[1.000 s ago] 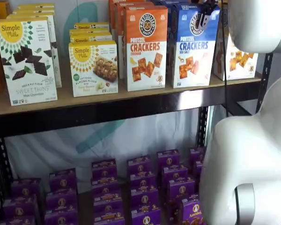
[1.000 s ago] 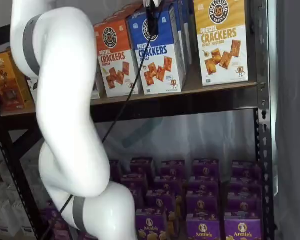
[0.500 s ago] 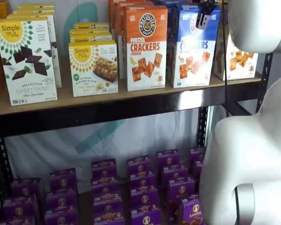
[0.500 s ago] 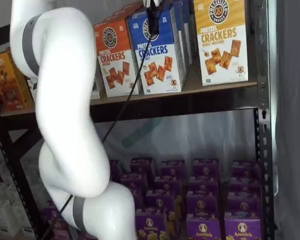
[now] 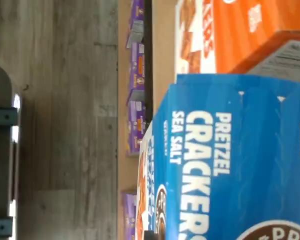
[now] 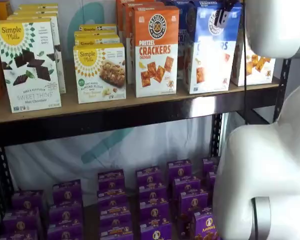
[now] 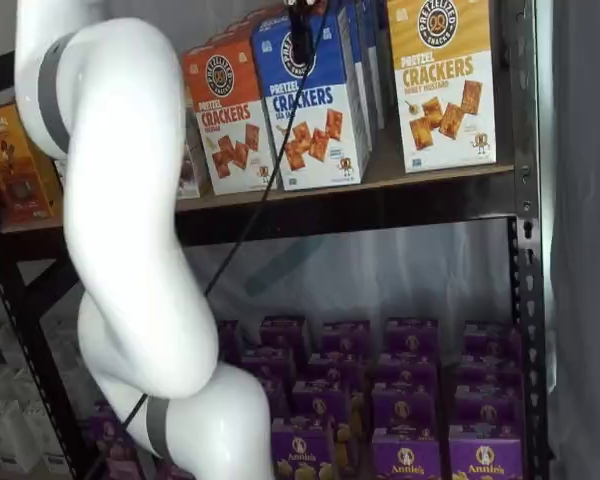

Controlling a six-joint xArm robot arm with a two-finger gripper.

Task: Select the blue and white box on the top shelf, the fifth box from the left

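The blue and white box (image 6: 210,52) stands on the top shelf (image 6: 115,119), turned a little and leaning out of its row; it also shows from the other side (image 7: 315,110). My gripper (image 6: 222,15) comes down from above and is shut on the box's upper edge, its black fingers (image 7: 302,35) lying over the round logo. In the wrist view the blue box (image 5: 225,160) fills most of the picture, with its "PRETZEL CRACKERS SEA SALT" print very close. The fingers themselves only just show there, at the bottom edge.
An orange Cheddar box (image 6: 156,50) stands right beside the blue one, and a yellow-topped cracker box (image 7: 442,80) on its other side. Simple Mills boxes (image 6: 27,65) fill the shelf further along. Purple boxes (image 6: 150,200) crowd the lower level. My white arm (image 7: 130,220) stands before the shelves.
The gripper has closed on the blue box's top. The box has since shifted, turning and tipping out of line with its neighbours.
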